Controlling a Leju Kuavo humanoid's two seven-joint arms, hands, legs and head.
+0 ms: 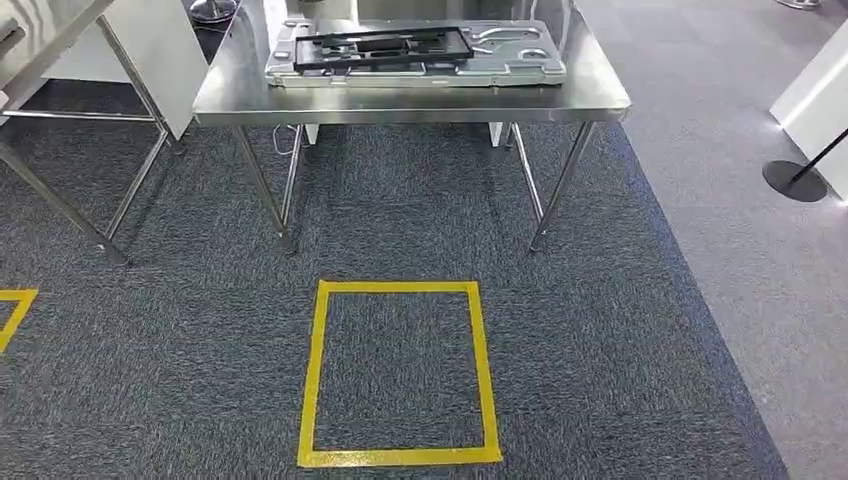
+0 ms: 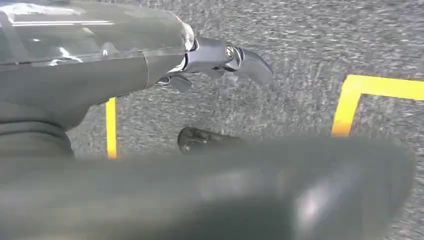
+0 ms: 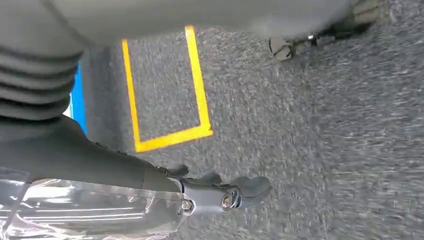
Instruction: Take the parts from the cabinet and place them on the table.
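Stainless steel table (image 1: pixel 410 95) stands ahead in the head view, carrying a grey moulded tray (image 1: pixel 415 62) with a black frame-shaped part (image 1: pixel 385 47) lying flat on top. The part's long axis runs across the table, side to side, parallel to the table's front edge. A yellow taped square (image 1: pixel 398 373) marks the dark carpet (image 1: pixel 180 350) in front of the table.

The wrist views add what the head view lacks. Left hand (image 2: pixel 220 60) hangs over carpet, fingers apart and loosely extended, holding nothing; yellow tape (image 2: pixel 111 127) lies on the floor beneath it. Right hand (image 3: pixel 220 192) likewise hangs over carpet, fingers apart, holding nothing, with another yellow taped outline (image 3: pixel 165 90) on the floor beside it. Both hands are well apart from the part.
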